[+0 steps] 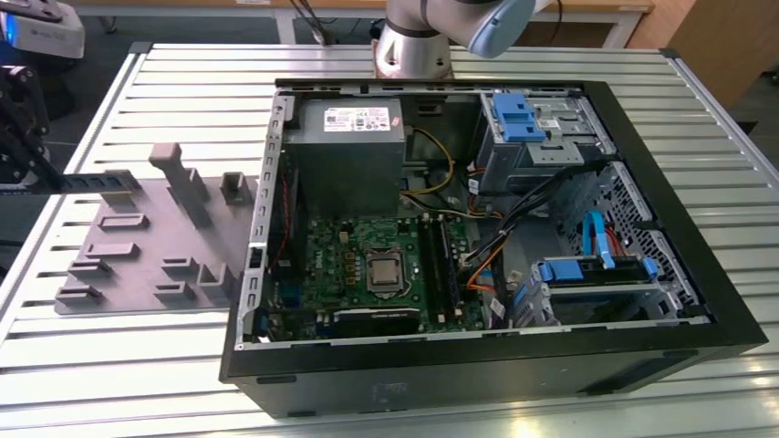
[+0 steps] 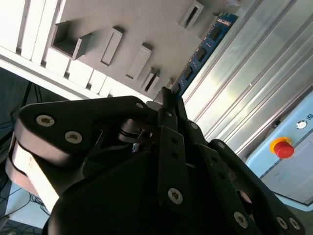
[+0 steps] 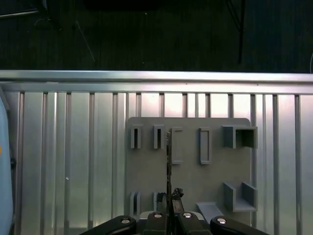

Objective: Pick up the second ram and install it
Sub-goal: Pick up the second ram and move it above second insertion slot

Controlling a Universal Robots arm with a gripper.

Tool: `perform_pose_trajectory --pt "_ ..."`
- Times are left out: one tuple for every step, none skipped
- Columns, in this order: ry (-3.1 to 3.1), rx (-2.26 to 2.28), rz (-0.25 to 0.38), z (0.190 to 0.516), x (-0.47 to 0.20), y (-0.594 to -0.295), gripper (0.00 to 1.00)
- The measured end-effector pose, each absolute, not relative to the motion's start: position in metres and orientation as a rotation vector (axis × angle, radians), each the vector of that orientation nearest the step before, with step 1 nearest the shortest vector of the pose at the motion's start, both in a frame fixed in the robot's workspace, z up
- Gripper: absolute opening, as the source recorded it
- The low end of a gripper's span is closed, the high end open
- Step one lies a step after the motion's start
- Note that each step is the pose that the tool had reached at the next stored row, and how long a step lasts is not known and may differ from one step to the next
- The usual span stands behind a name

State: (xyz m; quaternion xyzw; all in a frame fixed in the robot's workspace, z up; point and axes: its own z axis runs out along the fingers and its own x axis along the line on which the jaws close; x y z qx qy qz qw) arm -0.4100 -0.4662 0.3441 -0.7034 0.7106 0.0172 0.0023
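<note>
The second ram (image 1: pixel 100 182) is a thin dark stick with black chips, lifted above the far edge of the grey holder tray (image 1: pixel 146 251) at the exterior view's left. My gripper (image 1: pixel 44 181) is shut on it near its middle. In the second wrist view the ram (image 2: pixel 204 48) runs out from the closed fingertips (image 2: pixel 166 98), over the tray (image 2: pixel 146 19). In the first wrist view the ram (image 3: pixel 168 156) appears edge-on above the tray (image 3: pixel 190 176), held by the gripper (image 3: pixel 169 203). The green motherboard (image 1: pixel 353 265) with its long black slots (image 1: pixel 439 265) lies inside the open computer case.
The open black computer case (image 1: pixel 487 356) lies on the slatted metal table (image 1: pixel 182 82). It holds a grey power supply (image 1: pixel 347 151), blue drive cages (image 1: pixel 530 123) and loose cables (image 1: pixel 487 255). The arm's base (image 1: pixel 414 50) stands behind the case. A red button (image 2: pixel 281 147) sits beside the table.
</note>
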Motion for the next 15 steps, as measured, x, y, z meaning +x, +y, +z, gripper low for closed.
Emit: perform_pose_trajectory --pt "2.229 -2.207 0.054 0.346 -0.41 -0.466 0.14" --pt "2.229 -2.207 0.053 0.348 -0.41 -0.466 0.14" --pt "2.229 -2.207 0.053 0.35 -0.41 -0.466 0.14" --pt "2.229 -2.207 0.053 0.352 -0.41 -0.466 0.14" --pt "2.229 -2.207 0.053 0.355 -0.41 -0.466 0.14" --pt "2.229 -2.207 0.053 0.357 -0.41 -0.466 0.14" --pt "2.229 -2.207 0.053 0.359 -0.41 -0.466 0.14" --pt "2.229 -2.207 0.053 0.362 -0.41 -0.466 0.14" --pt "2.229 -2.207 0.053 0.364 -0.41 -0.466 0.14" --pt "2.229 -2.207 0.053 0.366 -0.41 -0.466 0.14" --pt "2.229 -2.207 0.053 0.369 -0.41 -0.466 0.14" --pt "2.229 -2.207 0.053 0.371 -0.41 -0.466 0.14" --pt "2.23 -2.207 0.053 0.374 -0.41 -0.466 0.14" --pt "2.229 -2.207 0.053 0.376 -0.41 -0.466 0.14" --pt "2.229 -2.207 0.053 0.379 -0.41 -0.466 0.14"
